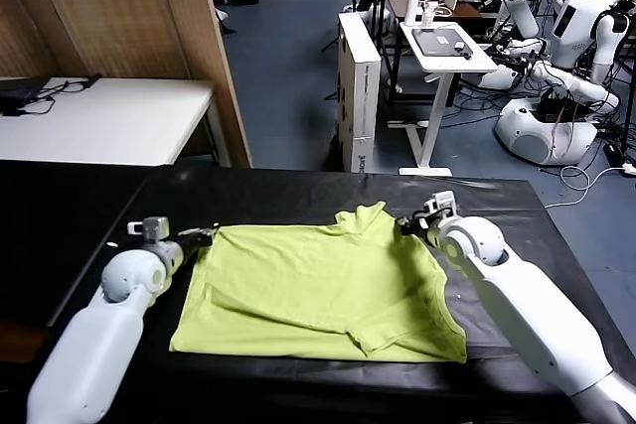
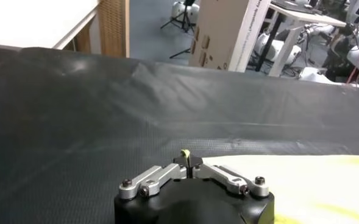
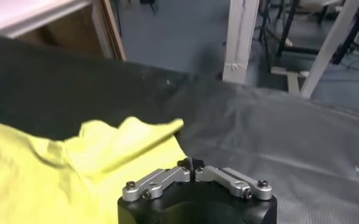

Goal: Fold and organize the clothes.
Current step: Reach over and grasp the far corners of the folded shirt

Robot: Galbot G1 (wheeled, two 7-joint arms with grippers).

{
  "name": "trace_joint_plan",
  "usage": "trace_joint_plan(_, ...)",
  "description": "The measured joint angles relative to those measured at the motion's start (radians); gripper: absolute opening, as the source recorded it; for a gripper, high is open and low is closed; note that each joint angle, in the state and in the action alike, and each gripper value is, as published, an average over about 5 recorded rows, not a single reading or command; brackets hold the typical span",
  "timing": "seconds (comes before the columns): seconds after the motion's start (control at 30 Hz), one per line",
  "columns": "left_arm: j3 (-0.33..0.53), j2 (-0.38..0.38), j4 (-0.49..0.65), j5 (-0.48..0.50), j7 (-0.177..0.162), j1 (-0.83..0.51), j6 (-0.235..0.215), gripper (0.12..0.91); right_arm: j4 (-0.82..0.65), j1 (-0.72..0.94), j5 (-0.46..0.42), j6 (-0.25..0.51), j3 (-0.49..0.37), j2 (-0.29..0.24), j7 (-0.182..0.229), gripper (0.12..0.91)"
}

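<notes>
The yellow-green T-shirt point(image 1: 323, 290) lies spread on the black tabletop point(image 1: 79, 215), rumpled along its near hem, between the two tools. The left tool point(image 1: 204, 235) sits at the shirt's far left corner with its fingers point(image 2: 188, 165) pressed together, a sliver of yellow cloth pinched at their tips. The right tool point(image 1: 409, 224) sits at the shirt's far right edge beside a raised fold point(image 3: 127, 143) of fabric, its fingers point(image 3: 191, 167) closed too; whether cloth is caught between them I cannot tell. Outward from each tool and beyond both, bare tabletop runs to the far edge, leaving open room. Past that edge stand a wooden partition point(image 1: 149, 37) and a white table point(image 1: 109, 116) on the left tool's side, an upright white box point(image 1: 359, 86) in the middle, and a small white stand point(image 1: 447, 57) with other robots point(image 1: 566, 57) on the right tool's side.
</notes>
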Motion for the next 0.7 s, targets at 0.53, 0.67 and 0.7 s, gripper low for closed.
trace_joint_plan(0.53, -0.013, 0.002, -0.007, 0.001, 0.002, 0.016, -0.002, 0.148, -0.067, 0.044, -0.050, 0.007, -0.043, 0.039, -0.032, 0.667)
trace_joint_plan(0.67, -0.013, 0.001, -0.007, 0.002, 0.003, 0.017, -0.002, 0.148, -0.091, 0.051, -0.055, 0.004, -0.052, 0.049, -0.034, 0.855)
trace_joint_plan(0.7, -0.013, 0.001, -0.007, 0.002, 0.003, 0.017, -0.002, 0.148, -0.095, 0.051, -0.056, 0.004, -0.053, 0.049, -0.035, 0.865)
